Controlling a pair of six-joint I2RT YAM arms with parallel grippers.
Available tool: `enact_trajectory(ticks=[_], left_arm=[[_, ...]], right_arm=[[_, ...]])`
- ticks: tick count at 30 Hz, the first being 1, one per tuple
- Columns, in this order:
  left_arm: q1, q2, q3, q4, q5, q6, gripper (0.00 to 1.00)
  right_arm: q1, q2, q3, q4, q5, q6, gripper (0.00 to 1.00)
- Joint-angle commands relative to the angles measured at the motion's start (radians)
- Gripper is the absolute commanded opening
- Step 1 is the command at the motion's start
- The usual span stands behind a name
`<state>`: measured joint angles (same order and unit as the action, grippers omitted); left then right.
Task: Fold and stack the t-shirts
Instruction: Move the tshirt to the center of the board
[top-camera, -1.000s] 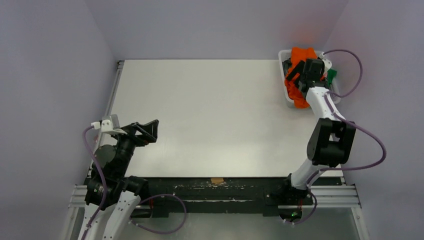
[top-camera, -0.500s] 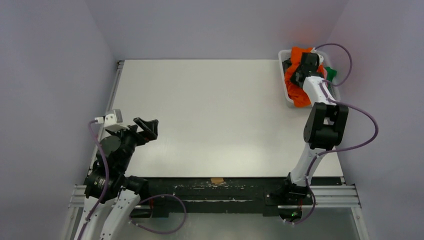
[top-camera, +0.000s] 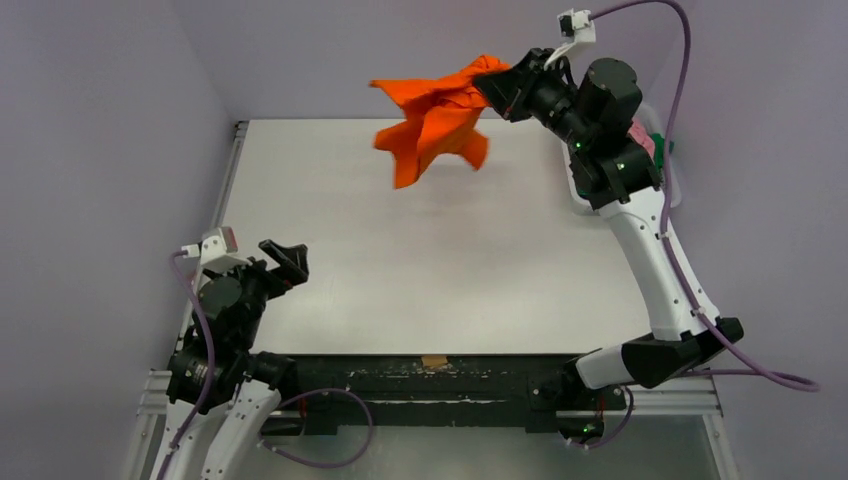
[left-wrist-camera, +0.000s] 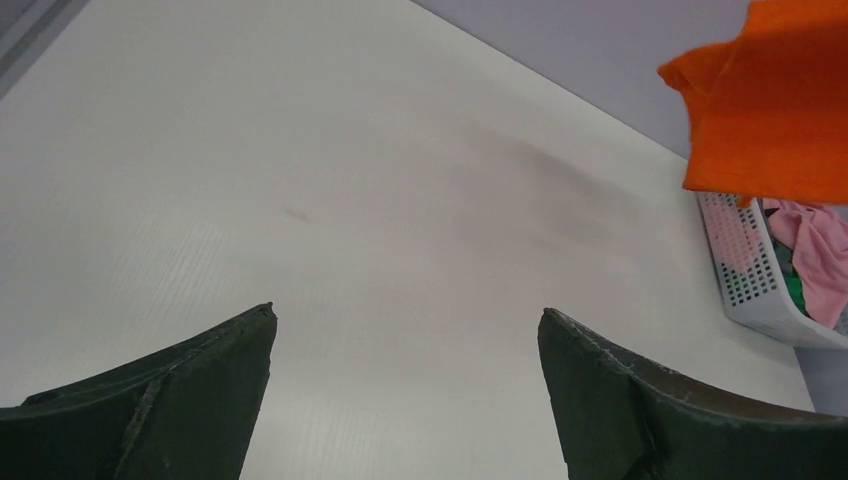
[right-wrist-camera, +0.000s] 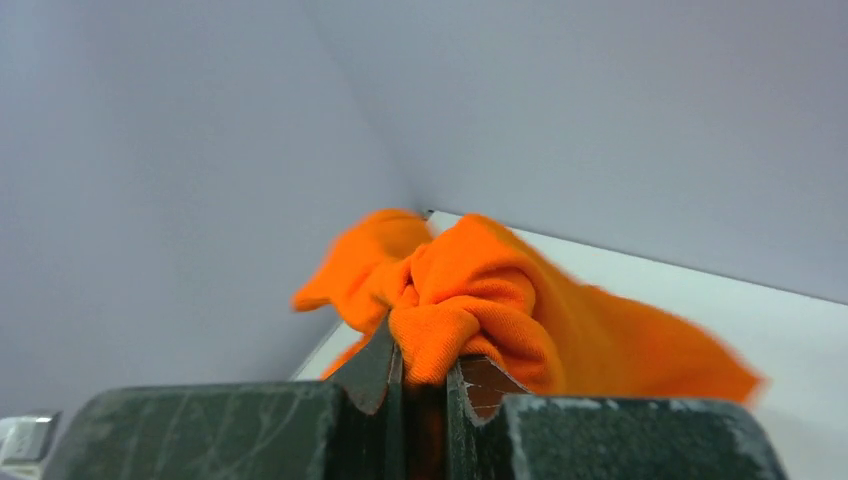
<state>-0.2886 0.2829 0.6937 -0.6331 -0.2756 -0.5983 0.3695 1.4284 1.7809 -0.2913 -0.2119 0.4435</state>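
Soft cloth, scuffed plastic, matt board

The orange t-shirt pinched in the right claw is soft knit cloth, matt and crumpled; the claw's dark fingers look like scuffed matt plastic. Under the left claw the surface is smooth, matt white, faintly ribbed. Far right of it, a white slotted plastic basket holds pink cloth.

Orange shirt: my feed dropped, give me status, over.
Right gripper shut on orange t-shirt, aloft over the table, far side. Left gripper open, empty, near left. Pink shirt in basket, out of the path.
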Motion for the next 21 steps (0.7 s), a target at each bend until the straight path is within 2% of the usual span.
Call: enact_trajectory(ticks=[1,4,6,7,8,10,11,12,15,18,21], left_arm=[[0.0,-0.005,0.034,-0.051,-0.095,-0.051,1.0],[0.001,0.006,0.039,-0.066,-0.12,-0.068,1.0],[0.0,0.022,0.039,-0.068,-0.122,-0.074,1.0],[0.0,0.031,0.041,-0.075,-0.122,-0.076,1.0],[0.001,0.043,0.044,-0.082,-0.124,-0.081,1.0],[0.0,0.075,0.051,-0.097,-0.126,-0.098,1.0],[0.0,0.096,0.05,-0.101,-0.122,-0.109,1.0],[0.0,0.12,0.048,-0.104,-0.112,-0.116,1.0],[0.001,0.219,0.042,-0.095,-0.021,-0.134,1.0],[0.001,0.358,0.036,-0.082,0.108,-0.141,1.0],[0.0,0.497,0.01,-0.068,0.154,-0.163,1.0]], right_arm=[[-0.018,0.031,0.011,0.043,-0.169,0.046,0.0],[-0.018,-0.028,-0.139,0.063,-0.096,0.026,0.0],[-0.018,-0.105,-0.342,0.096,-0.039,0.022,0.0],[-0.018,-0.13,-0.438,0.117,-0.003,0.02,0.03],[-0.018,-0.181,-0.554,0.145,0.035,0.028,0.16],[-0.018,-0.245,-0.757,0.172,0.162,0.09,0.51],[-0.018,-0.273,-0.842,0.157,0.251,0.117,0.63],[-0.018,-0.298,-0.912,0.131,0.349,0.157,0.67],[-0.017,-0.4,-1.069,0.092,0.484,0.223,0.71],[-0.017,-0.517,-1.159,0.122,0.415,0.218,0.76],[-0.016,-0.591,-1.201,0.106,0.342,0.206,0.78]])
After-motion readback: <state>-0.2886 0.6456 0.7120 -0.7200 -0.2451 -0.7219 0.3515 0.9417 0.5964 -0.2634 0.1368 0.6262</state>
